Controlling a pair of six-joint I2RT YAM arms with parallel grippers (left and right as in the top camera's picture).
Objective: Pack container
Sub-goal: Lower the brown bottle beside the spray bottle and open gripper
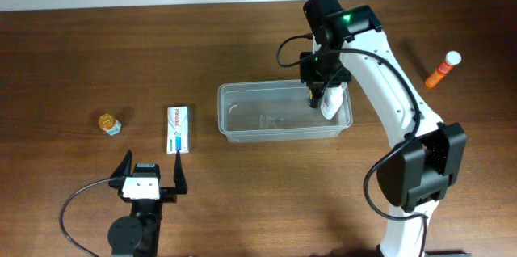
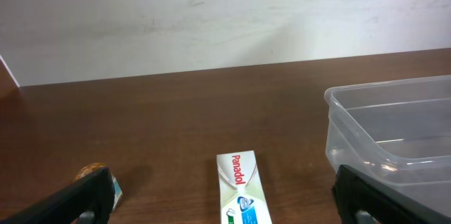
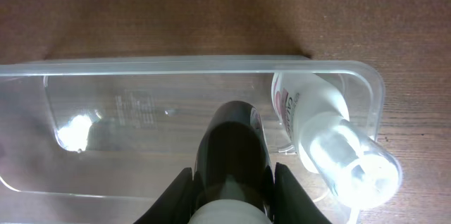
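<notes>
The container is a clear rectangular tub at the middle of the table, also in the right wrist view and the left wrist view. A white bottle lies tilted inside its right end. My right gripper hangs over that end, shut on a dark bottle that points down into the tub beside the white one. My left gripper stands open near the front edge, with nothing between its fingers, just short of a white Panadol box.
A small gold-topped jar sits left of the box. An orange tube with a white cap lies at the far right. The right arm's cable loops out to the left of its wrist.
</notes>
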